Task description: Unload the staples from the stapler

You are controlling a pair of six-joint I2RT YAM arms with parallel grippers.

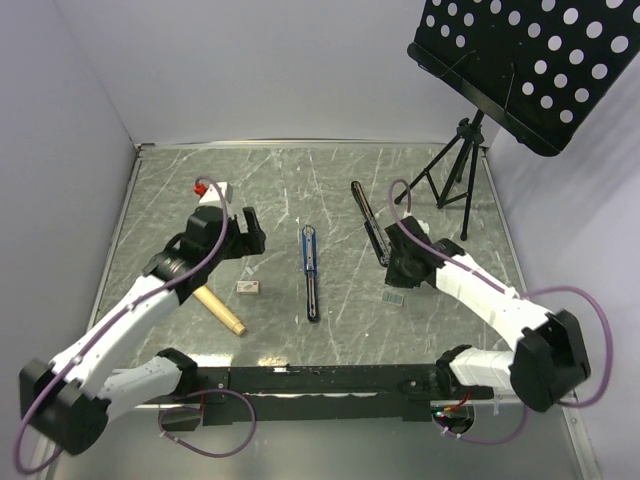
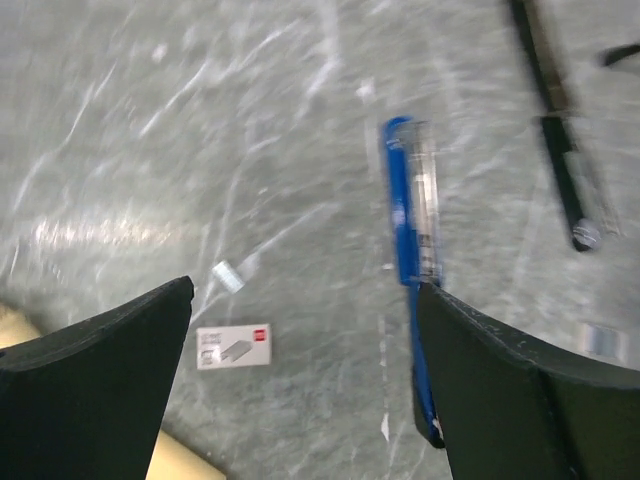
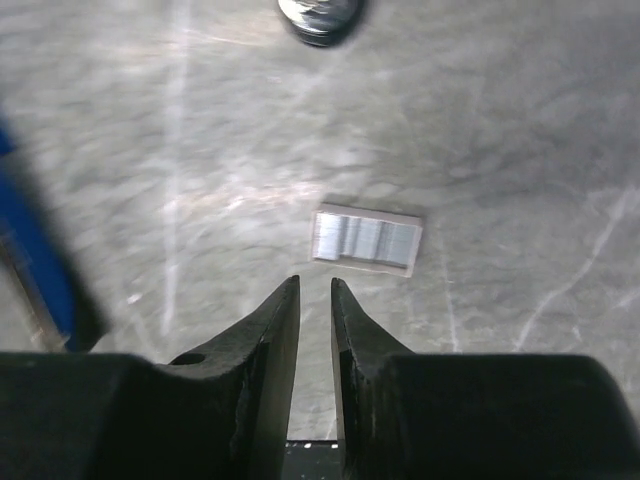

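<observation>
A stack of silvery staples (image 3: 366, 240) lies on the grey table just ahead of my right gripper (image 3: 315, 282), which is slightly open and holds nothing. The same staples (image 1: 394, 297) lie below the right gripper (image 1: 398, 276) in the top view. A blue stapler (image 1: 311, 270) lies opened flat at mid-table. A black stapler (image 1: 368, 222) lies opened to its right. My left gripper (image 1: 248, 232) is wide open and empty, hovering left of the blue stapler (image 2: 410, 220). One small loose staple strip (image 2: 228, 276) lies between the left fingers (image 2: 120, 345).
A small tan-and-white box (image 1: 248, 288) and a wooden stick (image 1: 220, 311) lie near the left arm. A black music stand (image 1: 462, 165) stands at the back right. White walls close in the table on the left and back.
</observation>
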